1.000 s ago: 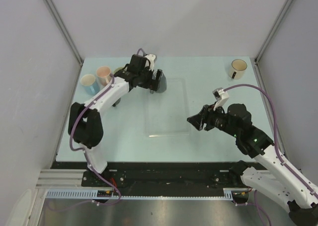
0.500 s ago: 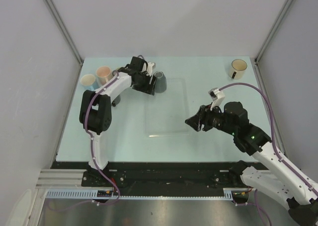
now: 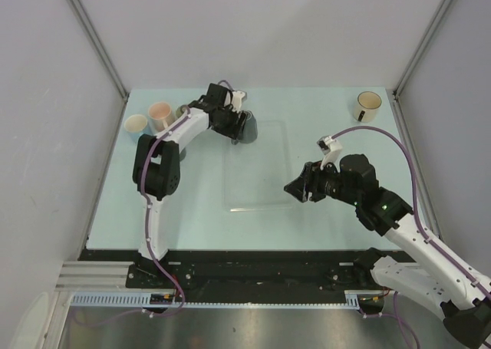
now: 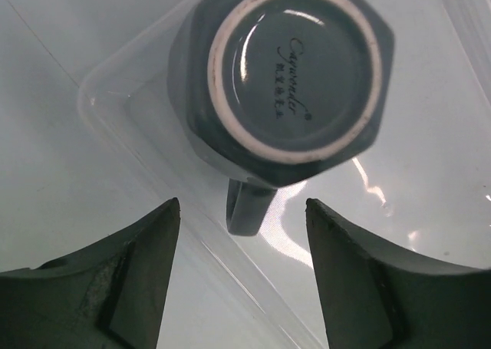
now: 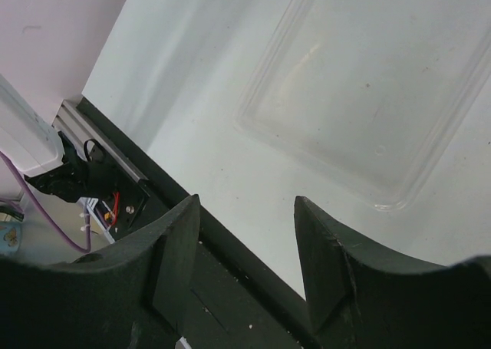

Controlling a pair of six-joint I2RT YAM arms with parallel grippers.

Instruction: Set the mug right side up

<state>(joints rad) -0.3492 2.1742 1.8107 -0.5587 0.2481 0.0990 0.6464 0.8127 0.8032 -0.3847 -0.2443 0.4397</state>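
A dark grey mug (image 3: 247, 127) stands upside down on the far left corner of a clear plastic tray (image 3: 258, 169). In the left wrist view its base (image 4: 295, 69) faces the camera and its handle (image 4: 249, 207) points toward the fingers. My left gripper (image 3: 239, 123) hovers low beside the mug, open and empty, with the handle just ahead of the gap between the jaws (image 4: 242, 238). My right gripper (image 3: 295, 188) is open and empty, well above the tray's near right corner (image 5: 383, 203).
A cream mug (image 3: 368, 106) sits at the far right corner of the table. A pale blue cup (image 3: 136, 124) and a peach cup (image 3: 159, 115) stand at the far left, with a dark object behind the left arm. The table's black front rail (image 5: 230, 249) shows under the right gripper.
The left arm has swung and turned its wrist beside the grey mug. The right gripper has drifted slightly left and nearer over the tray's corner.
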